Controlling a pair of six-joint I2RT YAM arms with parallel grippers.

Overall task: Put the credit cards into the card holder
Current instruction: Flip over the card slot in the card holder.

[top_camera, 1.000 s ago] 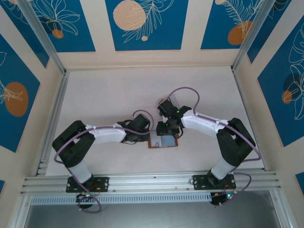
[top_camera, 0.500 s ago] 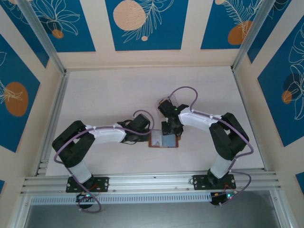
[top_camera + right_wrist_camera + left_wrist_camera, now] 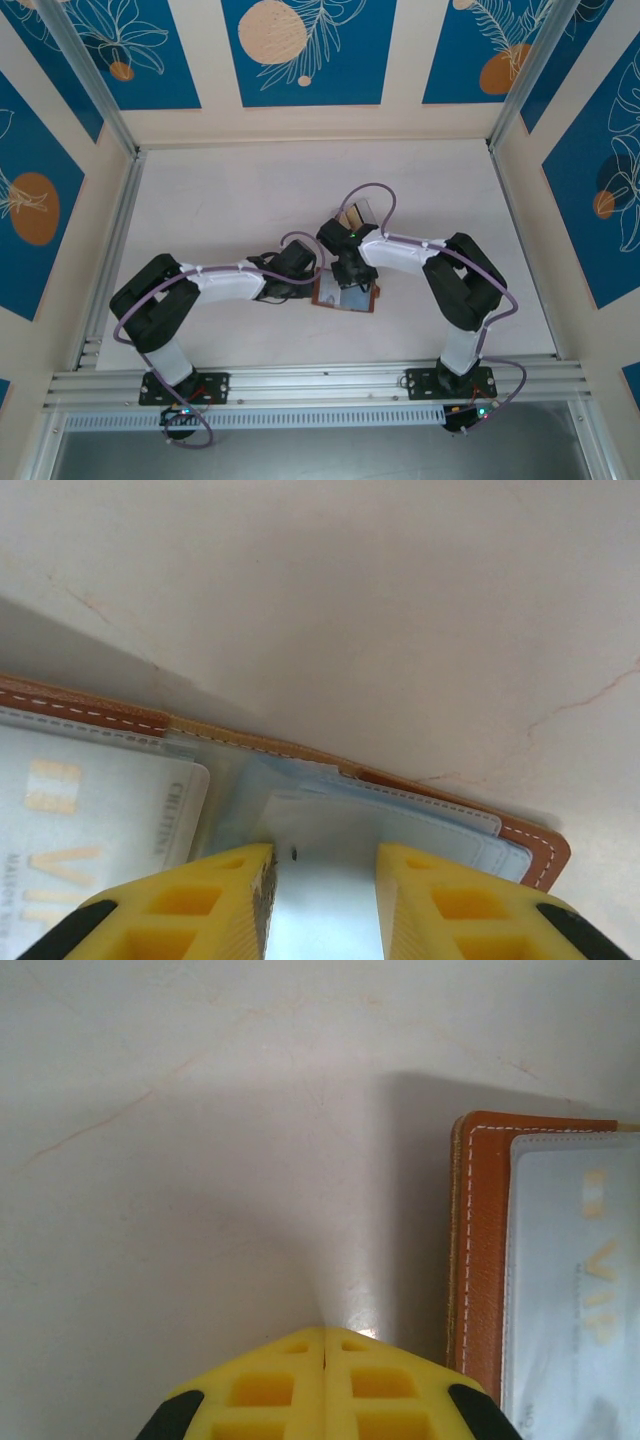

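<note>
The card holder (image 3: 345, 297) lies open on the table, brown leather rim with clear grey-blue sleeves. In the right wrist view its stitched edge (image 3: 520, 832) runs across. My right gripper (image 3: 325, 850) is over its right half, closing on a pale credit card (image 3: 325, 905) by its two long edges. The card's front end sits in a sleeve mouth. Another card marked VIP (image 3: 90, 820) lies inside the left sleeve. My left gripper (image 3: 325, 1332) is shut on nothing, its tip on the table just left of the holder (image 3: 480, 1260). From above, the grippers (image 3: 312, 287) (image 3: 350, 278) flank the holder.
A clear plastic box (image 3: 350, 214) with something tan in it stands just behind the right wrist. Aluminium rails run along the left side (image 3: 110, 250) and the front edge (image 3: 320, 380). Open tabletop lies to the back and left.
The right arm has folded in and its gripper has shifted left and nearer over the holder. The holder has turned slightly. The left arm has stayed put.
</note>
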